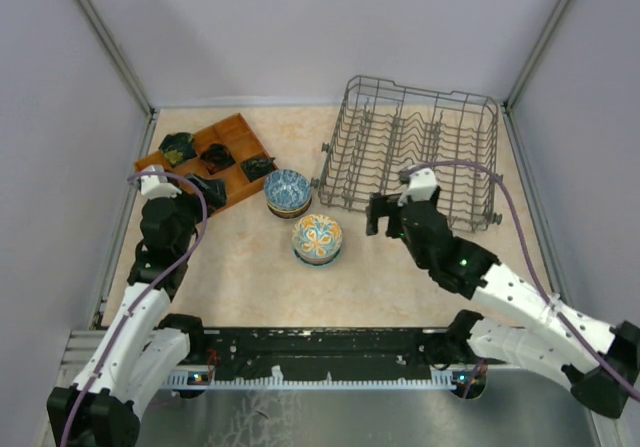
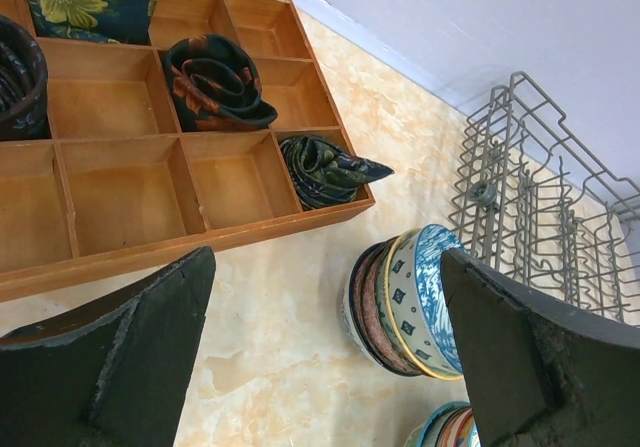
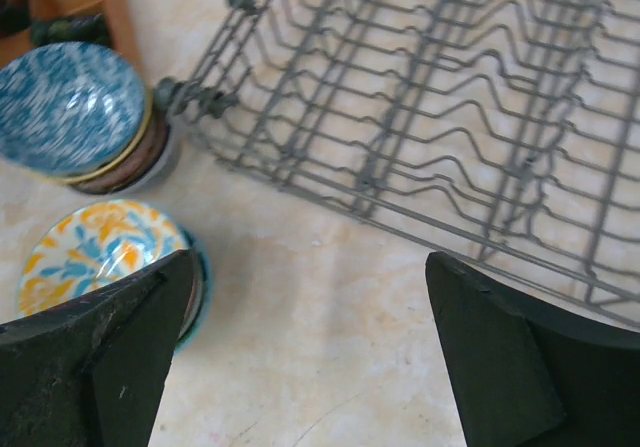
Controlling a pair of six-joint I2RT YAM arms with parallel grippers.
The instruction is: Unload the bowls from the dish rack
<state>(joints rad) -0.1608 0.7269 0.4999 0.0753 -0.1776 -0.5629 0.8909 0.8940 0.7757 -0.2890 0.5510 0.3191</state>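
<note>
Because each pile is seen from above in the top view, only the uppermost of the bowls (image 1: 300, 212) shows in full there, and how many lie beneath cannot be counted. The blue-and-white stack (image 1: 287, 191) stands upright on the table (image 1: 380, 287) just left of the dish rack (image 1: 415, 147), near its front left corner. The orange-and-blue stack (image 1: 317, 237) is set a little further out from that corner, towards the arms, and the two piles are close together but apart. From the right wrist, the rack is cut off at the top and right edges, the orange-and-blue pile is partly hidden behind one dark finger, and the blue bowl is blurred. From the left wrist, the orange-and-blue pile is clipped by the lower edge to a few rims, and only one end of the rack is caught. Several nested rims of the blue-and-white pile, brown, dark and yellow-edged, are shown side-on by both wrist views. The left wrist view and the top view make plain the rolled cloths (image 2: 215, 82) lying in compartments of the wooden tray (image 2: 150, 167), which sits well to the left of the rack. The left gripper (image 2: 328, 297) is held over the near edge of that tray, its fingers spread wide with nothing between them. The right gripper (image 3: 308, 267) is held at the rack's near side, its fingers likewise parted and nothing gripped.
</note>
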